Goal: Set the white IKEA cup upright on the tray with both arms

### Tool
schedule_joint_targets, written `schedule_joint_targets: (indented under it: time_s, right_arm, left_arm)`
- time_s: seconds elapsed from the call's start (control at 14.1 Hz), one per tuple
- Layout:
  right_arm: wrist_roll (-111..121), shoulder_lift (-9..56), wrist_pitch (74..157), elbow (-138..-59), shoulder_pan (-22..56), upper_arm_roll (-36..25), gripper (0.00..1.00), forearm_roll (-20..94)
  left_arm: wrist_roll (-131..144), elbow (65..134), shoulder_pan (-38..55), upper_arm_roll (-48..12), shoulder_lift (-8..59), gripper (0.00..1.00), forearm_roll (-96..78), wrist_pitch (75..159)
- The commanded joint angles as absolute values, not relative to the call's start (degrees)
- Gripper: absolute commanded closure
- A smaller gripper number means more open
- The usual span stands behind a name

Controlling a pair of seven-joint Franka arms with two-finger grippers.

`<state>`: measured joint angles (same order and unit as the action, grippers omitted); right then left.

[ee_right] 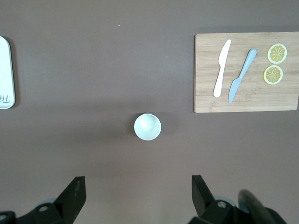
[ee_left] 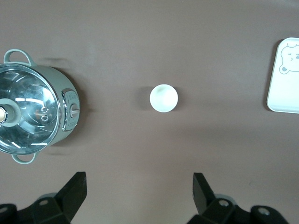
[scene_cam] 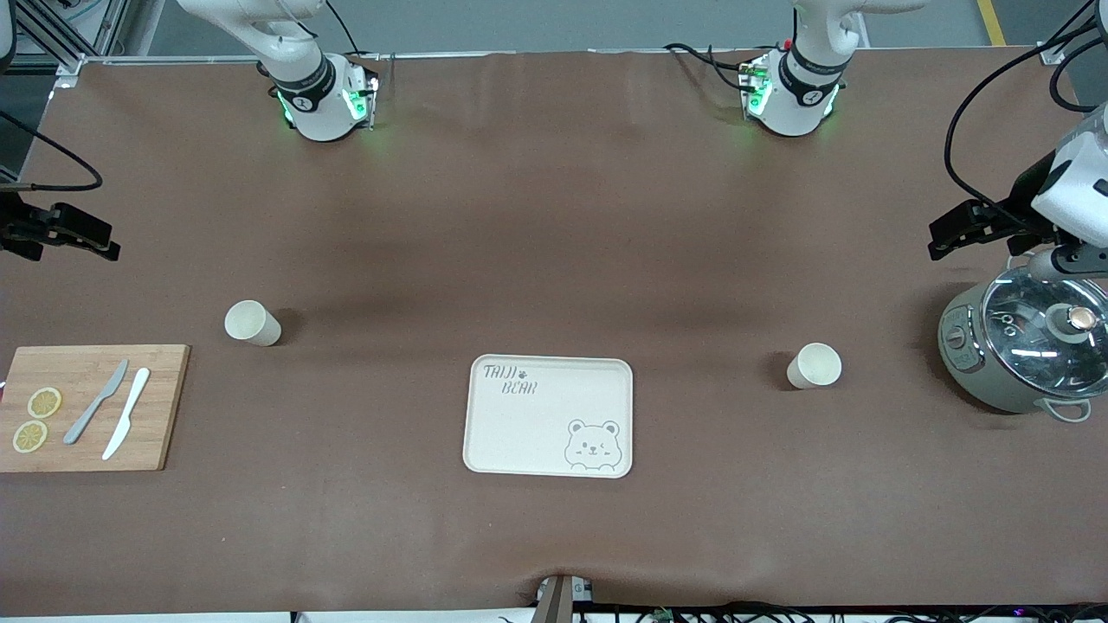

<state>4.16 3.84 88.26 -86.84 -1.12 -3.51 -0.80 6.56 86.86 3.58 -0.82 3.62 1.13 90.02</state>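
**Inventory: both grippers raised, two cups awaiting pickup**

Left gripper: black two-finger unit, fingers spread wide, holding nothing; raised over the table at the left arm's end, near the pot. Right gripper: same type, fingers likewise spread and empty; raised over the table at the right arm's end.

Items on the brown table cover, nearest the front camera first:

1. Cream rectangular tray with rounded corners, grey lettering and bear-face drawing; midway between the two arms' ends; nothing on it.
2. Rectangular wooden cutting board, toward the right arm's end; carries a grey knife, a white knife and two lemon slices.
3. Grey-green electric pot with glass lid, toward the left arm's end.
4. White round cup, between tray and pot, well apart from both. In the left wrist view it stands on end; mouth-up or mouth-down cannot be told.
5. Second white round cup, between tray and board, slightly farther from the front camera than the first.

Step in hand (judged): the approach; no cup grasped, none on the tray. Next move calls for each gripper to descend over its nearer cup, straddle the wall, close, then carry it to the tray and set it mouth-up.
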Motion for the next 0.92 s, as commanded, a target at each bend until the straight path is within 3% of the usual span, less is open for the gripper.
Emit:
schedule_joint_targets:
  time_s: [0.0, 0.85]
  right_arm:
    - [3.7, 4.6, 87.4, -85.3, -1.4, -3.1, 0.0, -0.7]
    - [4.4, 4.8, 87.4, -85.8, -2.1, -3.3, 0.0, -1.6]
  left_arm:
    - [6.0, 85.3, 3.6, -1.0, 4.4, 0.0, 2.5, 89.5]
    - [6.1, 85.7, 2.9, -1.0, 7.2, 0.0, 4.9, 89.5]
